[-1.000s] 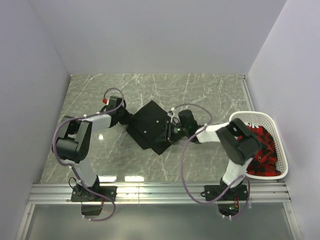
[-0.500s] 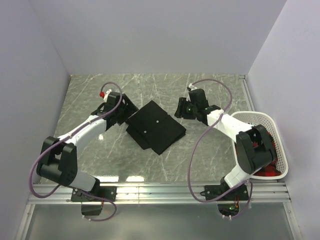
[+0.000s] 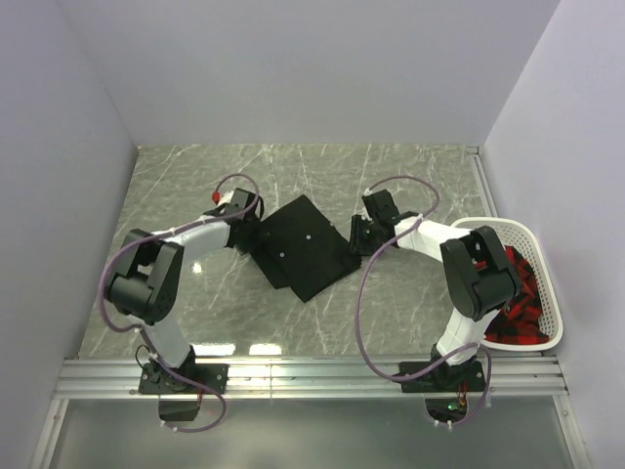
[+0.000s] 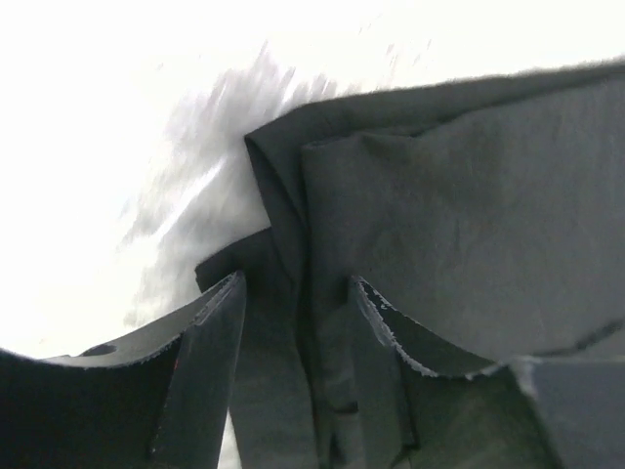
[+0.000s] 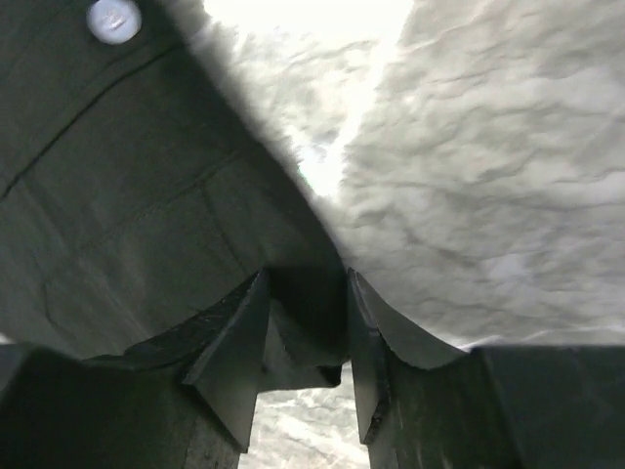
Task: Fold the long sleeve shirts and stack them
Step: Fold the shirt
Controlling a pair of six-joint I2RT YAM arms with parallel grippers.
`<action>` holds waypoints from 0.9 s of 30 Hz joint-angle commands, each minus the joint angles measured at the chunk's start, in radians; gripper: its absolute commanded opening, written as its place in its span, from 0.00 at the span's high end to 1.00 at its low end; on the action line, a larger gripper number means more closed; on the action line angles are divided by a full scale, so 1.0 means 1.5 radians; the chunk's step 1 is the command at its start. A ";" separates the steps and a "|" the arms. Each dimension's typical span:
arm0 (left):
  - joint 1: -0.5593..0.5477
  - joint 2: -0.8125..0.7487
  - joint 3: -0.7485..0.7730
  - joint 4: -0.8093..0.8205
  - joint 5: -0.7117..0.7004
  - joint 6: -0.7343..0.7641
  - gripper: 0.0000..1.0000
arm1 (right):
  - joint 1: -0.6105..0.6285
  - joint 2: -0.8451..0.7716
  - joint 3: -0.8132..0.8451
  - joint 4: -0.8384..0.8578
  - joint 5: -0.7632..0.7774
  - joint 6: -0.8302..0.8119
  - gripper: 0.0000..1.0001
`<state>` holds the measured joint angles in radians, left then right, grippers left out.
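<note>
Bare table point(image 3: 410, 176) beyond folded shirt point(image 3: 301, 249); basket point(image 3: 493, 225) far right.

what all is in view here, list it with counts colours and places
table: 1, grey-green marble look, under everything
shirt: 1, black, folded, mid-table between the arms
buttons: 2 seen from above, pale, on the shirt
basket: 1, white, right edge of the table
clothes: a heap, count unclear, red and black, in the basket
left arm: 1, white and black, reaching to the shirt's left edge
right arm: 1, white and black, reaching to the shirt's right corner
left tool: 1, black, open astride a fold
right tool: 1, black, cloth between its fingers, grip unclear
</note>
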<state>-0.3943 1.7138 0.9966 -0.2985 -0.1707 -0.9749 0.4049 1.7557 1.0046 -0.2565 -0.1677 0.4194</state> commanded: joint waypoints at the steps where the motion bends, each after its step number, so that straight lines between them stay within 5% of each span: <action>1: -0.002 0.053 0.065 0.001 -0.043 0.051 0.49 | 0.037 -0.018 -0.031 0.004 -0.075 0.013 0.57; 8: 0.003 0.178 0.215 0.029 -0.065 0.216 0.45 | 0.214 -0.008 -0.039 0.068 -0.203 0.092 0.62; 13: 0.004 0.209 0.304 0.065 -0.057 0.321 0.29 | 0.314 0.013 0.062 0.031 -0.178 0.059 0.61; 17: 0.003 0.144 0.297 0.071 -0.066 0.322 0.15 | 0.290 -0.035 0.068 0.010 -0.131 0.030 0.58; 23: 0.006 -0.013 0.208 -0.022 -0.146 0.182 0.01 | 0.195 -0.096 0.063 -0.026 -0.075 -0.033 0.49; 27: 0.007 -0.110 0.104 -0.101 -0.155 0.060 0.01 | 0.114 -0.094 0.081 -0.039 -0.061 -0.076 0.44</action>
<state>-0.3870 1.6451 1.2449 -0.3317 -0.3511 -0.7185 0.6521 1.6463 1.0817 -0.2798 -0.3107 0.3843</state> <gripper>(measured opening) 0.993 0.551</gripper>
